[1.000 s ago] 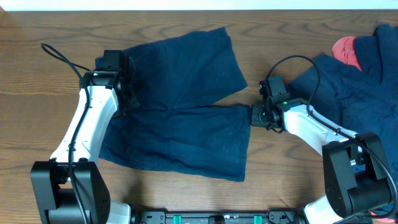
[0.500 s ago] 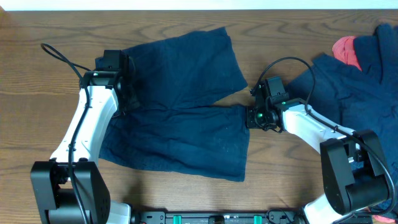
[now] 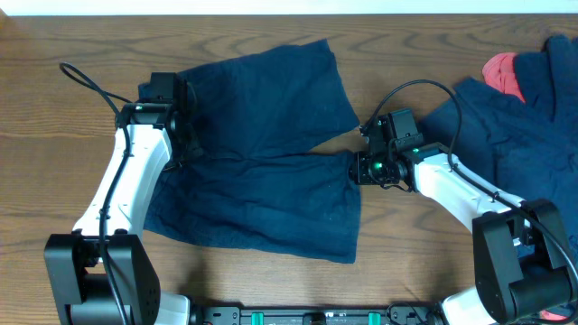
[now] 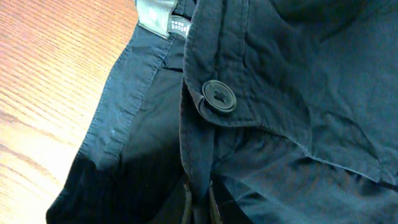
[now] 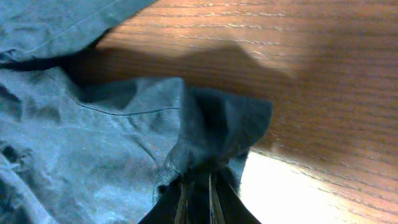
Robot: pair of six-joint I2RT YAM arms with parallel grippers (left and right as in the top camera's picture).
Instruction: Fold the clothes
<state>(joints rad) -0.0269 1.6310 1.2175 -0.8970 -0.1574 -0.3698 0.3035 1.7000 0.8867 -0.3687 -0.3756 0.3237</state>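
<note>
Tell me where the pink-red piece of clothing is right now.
Overhead, far right near the back: the pink-red piece peeks out at the upper-left of a heaped navy garment, well right of the right gripper.

A robot lab, it seems: my white-and-black left arm and right arm rise from a black mounting rail at six o'clock of a brown wood-grain bench.

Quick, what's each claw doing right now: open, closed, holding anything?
Left claw: closed, pinching the shorts at the waistband.
Right claw: closed on the hem corner of one leg of the shorts.
</note>
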